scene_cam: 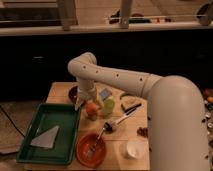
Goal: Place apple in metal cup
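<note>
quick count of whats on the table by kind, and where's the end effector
fruit: 1, apple
cups: 1, white cup
bowls: 2, orange bowl, dark bowl
trays: 1, green tray
yellow-green object: 1
total: 6, plus several other items
end effector just above and left of the apple

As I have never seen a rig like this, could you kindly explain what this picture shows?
The big white curved shape is a robot's single arm, seen from a camera looking down along it at a wooden table. Its end effector hangs at the table's back, just above the small round orange-red apple, which seems to sit on the small dark metal cup, mostly hidden. A yellow-green object stands beside it. Nearer lie a green tray holding a grey wedge, an orange bowl and a white cup.
</note>
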